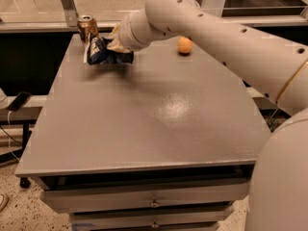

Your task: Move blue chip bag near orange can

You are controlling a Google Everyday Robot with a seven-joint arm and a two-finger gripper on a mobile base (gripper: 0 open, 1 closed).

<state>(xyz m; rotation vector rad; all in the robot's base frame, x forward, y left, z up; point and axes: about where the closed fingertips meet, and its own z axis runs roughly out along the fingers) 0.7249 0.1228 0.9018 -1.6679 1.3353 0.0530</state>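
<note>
The blue chip bag [102, 55] is a crinkled navy bag with a white edge. It lies at the far left corner of the grey table [144, 114]. The orange can [87, 28] stands upright just behind and left of it, almost touching. My gripper [112, 43] reaches in from the right and sits on the bag's top right, its tan fingers opening to let go of the bag. The bag's right end shows below the gripper.
A round orange fruit [185, 45] lies on the far edge of the table, right of the gripper and behind my arm. My white arm [226, 37] crosses the right rear of the table. Drawers [154, 203] front the table below.
</note>
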